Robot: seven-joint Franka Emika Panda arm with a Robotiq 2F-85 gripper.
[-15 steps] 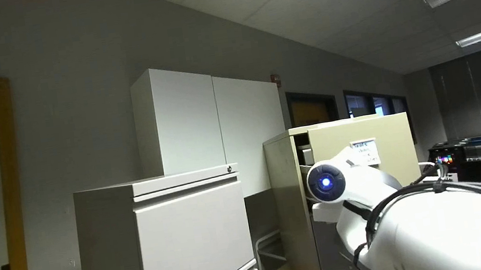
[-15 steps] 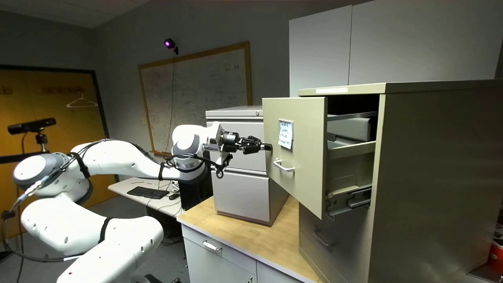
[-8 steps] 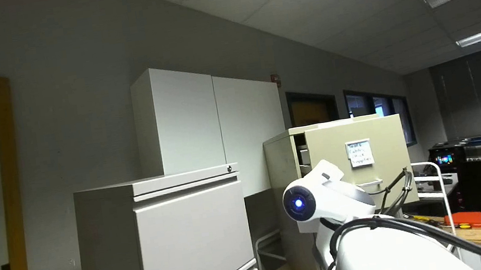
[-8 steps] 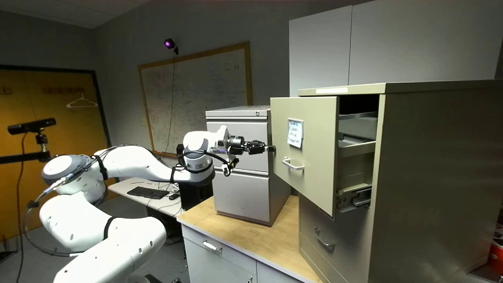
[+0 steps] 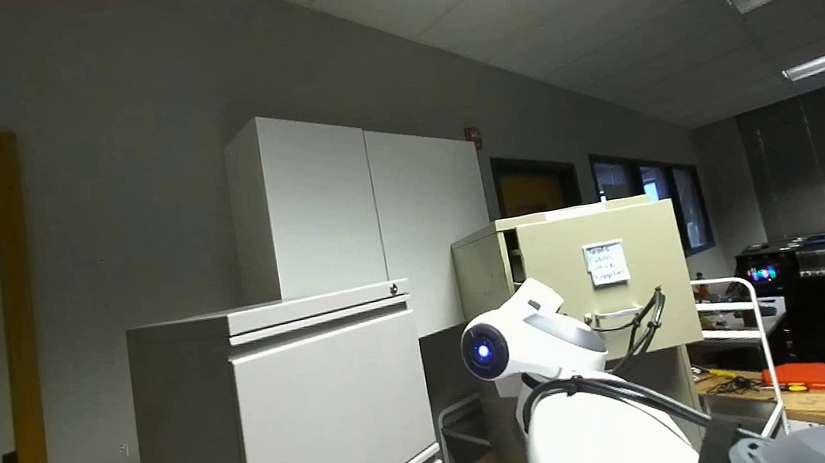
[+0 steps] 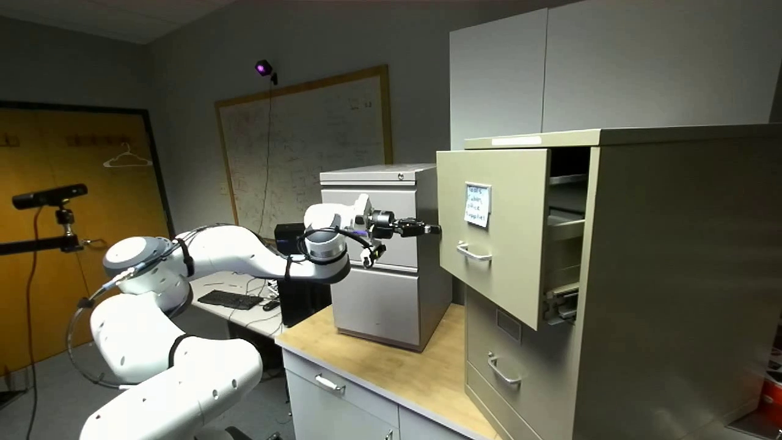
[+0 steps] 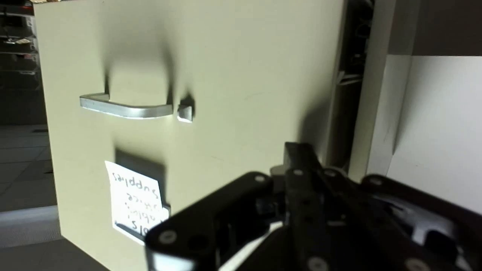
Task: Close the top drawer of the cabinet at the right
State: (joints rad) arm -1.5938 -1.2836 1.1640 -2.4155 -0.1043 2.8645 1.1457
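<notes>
The tan cabinet (image 6: 678,263) stands at the right in an exterior view; it also shows in an exterior view (image 5: 482,286). Its top drawer (image 6: 513,201) is partly out, with a gap between its front and the cabinet. The drawer front carries a white paper label and a metal handle, and also shows in an exterior view (image 5: 652,264) and the wrist view (image 7: 233,67). My gripper (image 6: 436,230) is shut and empty, its fingertips at the drawer front's side edge, seemingly touching it. In the wrist view the closed fingertips (image 7: 301,150) are near that edge, away from the handle.
A pale grey-white cabinet (image 6: 374,305) stands on the wooden counter (image 6: 379,370) beside the tan cabinet, close to my gripper. A white cupboard (image 6: 611,67) hangs behind. A lower drawer handle (image 6: 504,373) sticks out below the top drawer.
The top drawer has slid farther into the cabinet and its gap has narrowed. The arm and shut gripper have moved toward the cabinet along with it, fingertips staying at the drawer front's edge.
</notes>
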